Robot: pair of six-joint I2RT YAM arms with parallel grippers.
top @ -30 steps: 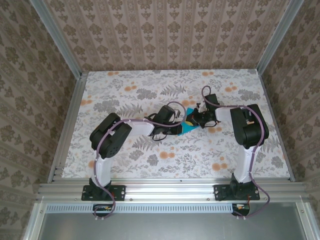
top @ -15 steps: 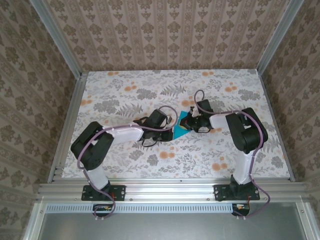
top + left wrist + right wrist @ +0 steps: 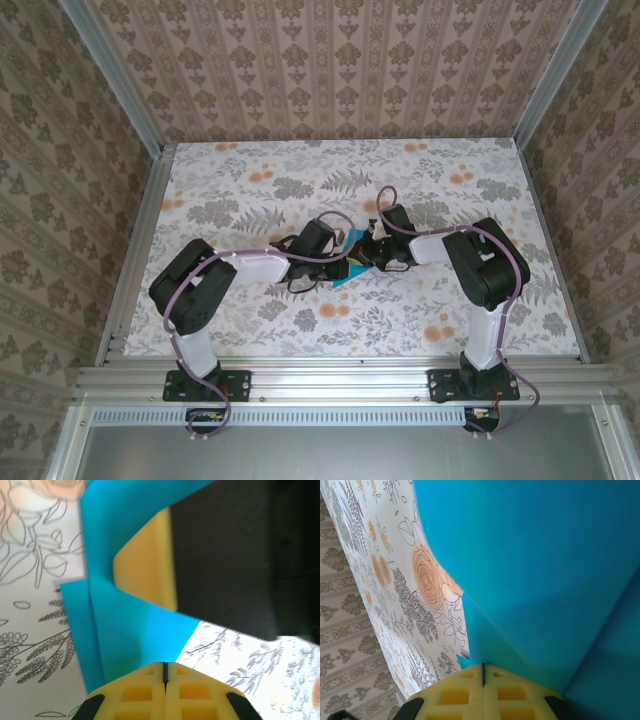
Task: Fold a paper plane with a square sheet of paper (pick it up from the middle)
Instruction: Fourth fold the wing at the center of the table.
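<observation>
Now we see our left gripper (image 3: pixel 165 665) and right gripper (image 3: pixel 483 666), each with yellow pads pressed together, tips at the creased bright cyan-blue paper sheet (image 3: pixel 535 555), floral-print tabletop (image 3: pixel 240 180) beneath.

The square sheet of paper (image 3: pixel 130 630) is thin, smooth, matt paper. The left tool (image 3: pixel 165 666) and right tool (image 3: pixel 483 667) carry matt, foam-like yellow pads (image 3: pixel 135 696) with moulded cells. The counter (image 3: pixel 240 180) shows a matt floral print, and its frame (image 3: pixel 330 378) is dull metal.

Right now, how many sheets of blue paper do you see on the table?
1. The square sheet of paper, already creased, sits near the middle of the table, between the left gripper and the right gripper. The arms could hide another.
</observation>
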